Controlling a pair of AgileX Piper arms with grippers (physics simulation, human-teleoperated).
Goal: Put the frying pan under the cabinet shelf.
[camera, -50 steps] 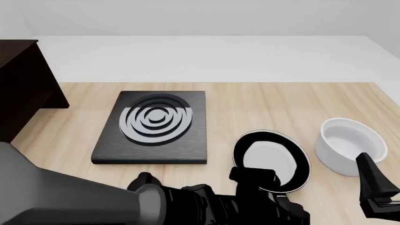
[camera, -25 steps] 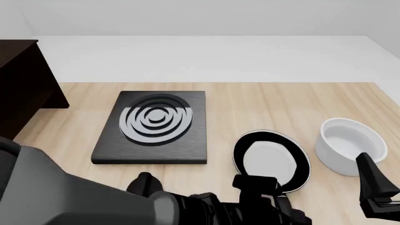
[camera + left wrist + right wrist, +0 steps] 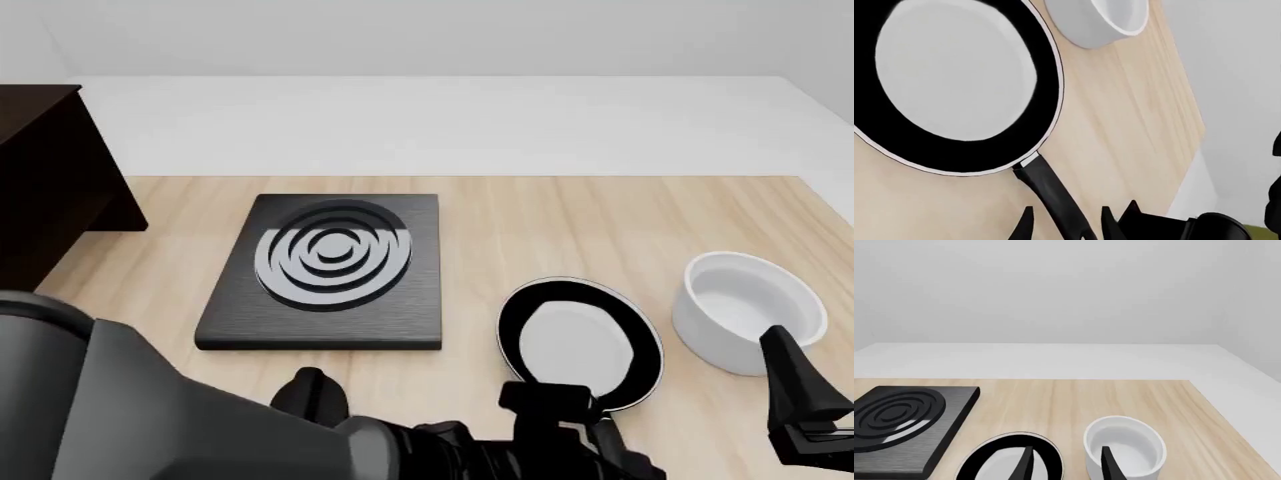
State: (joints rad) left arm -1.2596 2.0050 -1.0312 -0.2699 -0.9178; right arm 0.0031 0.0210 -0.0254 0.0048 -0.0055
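The round, shallow black frying pan (image 3: 582, 345) with glossy interior lies on the light wooden table (image 3: 534, 230) between the square black stove plate (image 3: 327, 270) and white bowl (image 3: 745, 308). The left gripper (image 3: 1066, 226), jaws parted, straddles its straight handle (image 3: 1051, 192) without visible contact. The right gripper (image 3: 1066, 462) is parted and empty.

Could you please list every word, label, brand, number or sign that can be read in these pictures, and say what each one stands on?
None: no readable text shows in any view. The square black stove plate bears only silver rings; the round black frying pan, white bowl and dark brown wooden cabinet are unmarked.
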